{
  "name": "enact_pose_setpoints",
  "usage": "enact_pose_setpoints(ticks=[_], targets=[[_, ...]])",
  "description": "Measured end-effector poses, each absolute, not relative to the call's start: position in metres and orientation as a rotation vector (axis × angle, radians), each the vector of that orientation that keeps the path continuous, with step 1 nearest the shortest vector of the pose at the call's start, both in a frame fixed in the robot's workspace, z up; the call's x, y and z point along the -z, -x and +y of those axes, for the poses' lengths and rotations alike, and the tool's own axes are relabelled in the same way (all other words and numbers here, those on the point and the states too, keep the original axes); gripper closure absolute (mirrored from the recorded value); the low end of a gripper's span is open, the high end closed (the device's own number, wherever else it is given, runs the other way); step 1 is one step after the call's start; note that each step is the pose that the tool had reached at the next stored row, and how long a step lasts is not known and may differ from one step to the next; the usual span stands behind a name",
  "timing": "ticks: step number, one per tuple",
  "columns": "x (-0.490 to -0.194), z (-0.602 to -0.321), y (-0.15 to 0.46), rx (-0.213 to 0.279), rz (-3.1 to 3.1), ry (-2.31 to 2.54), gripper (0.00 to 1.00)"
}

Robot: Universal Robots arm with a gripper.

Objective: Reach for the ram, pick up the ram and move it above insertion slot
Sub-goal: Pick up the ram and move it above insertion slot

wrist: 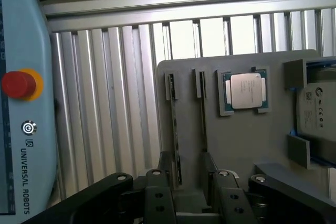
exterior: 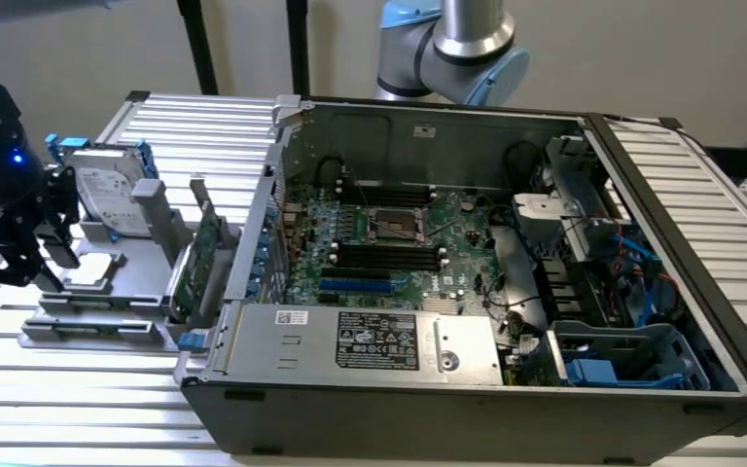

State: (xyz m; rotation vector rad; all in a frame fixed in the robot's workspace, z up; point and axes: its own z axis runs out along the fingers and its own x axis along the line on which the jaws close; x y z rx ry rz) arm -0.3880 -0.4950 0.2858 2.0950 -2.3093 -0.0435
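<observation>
Reaching step: the gripper (wrist: 190,163), part open and empty, hovers over the ram (wrist: 175,124), upright in its grey holder (wrist: 247,150).

Free overhead across the open computer case (exterior: 412,413) down to its black memory slots (exterior: 387,255), yet tight over the gray holder (exterior: 88,326), with the upright hard drive (exterior: 101,199) and standing card (exterior: 205,258) rising near the ram (wrist: 176,129) at the gripper's (wrist: 189,163) 2 spread fingers (wrist: 157,198).

Exterior high and wide; wrist close over holder (wrist: 241,150).
</observation>
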Motion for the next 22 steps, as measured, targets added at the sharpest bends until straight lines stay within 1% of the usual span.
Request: enact_pose_setpoints(ticks=[13, 22], targets=[[-0.262, -0.504, 0.388, 0.044, -2.309, -2.095, 0.64], [-0.246, -0.505, 0.388, 0.043, -2.304, -2.101, 0.64]])
